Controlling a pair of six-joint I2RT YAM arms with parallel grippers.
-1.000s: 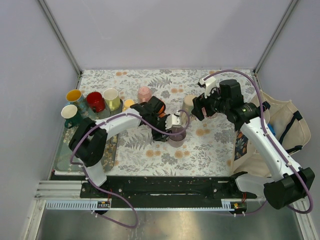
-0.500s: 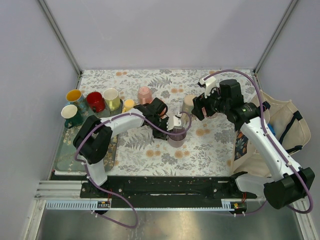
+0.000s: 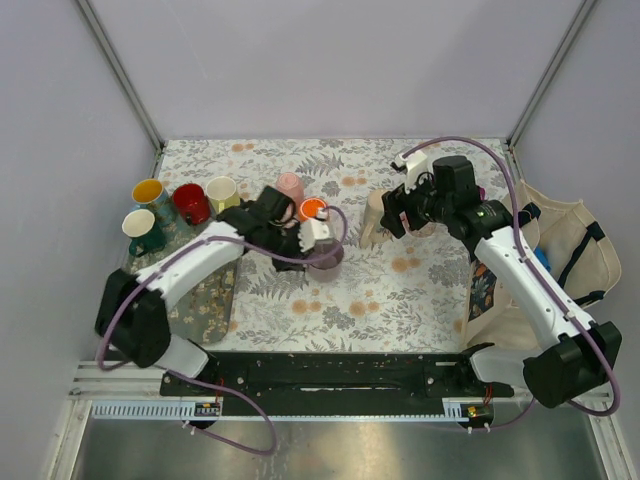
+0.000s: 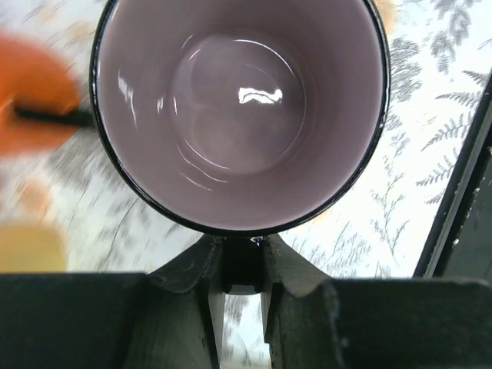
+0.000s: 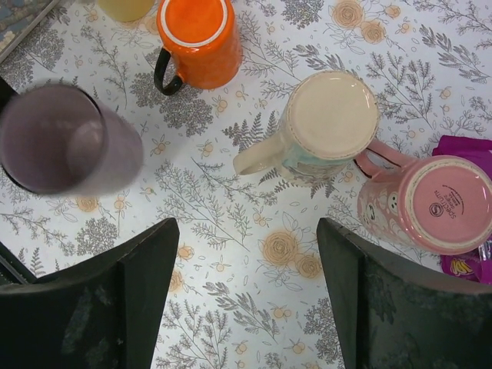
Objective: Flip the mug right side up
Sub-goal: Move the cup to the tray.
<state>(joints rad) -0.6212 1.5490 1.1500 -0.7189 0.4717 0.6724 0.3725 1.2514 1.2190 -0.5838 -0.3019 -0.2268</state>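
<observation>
Purple mug, seen from above, hangs at the tip of the left claw over the floral table. An orange mug sits just behind that claw. The right claw hovers beside a cream mug.

Left wrist: the purple mug fills the view just ahead of the left claw, mouth toward the camera. The fingers are pinched tight on it just under the rim.

Right wrist: the right claw stands spread, holding nothing. The cream mug sits base-up just ahead of it, and the purple mug is well to its left.
</observation>
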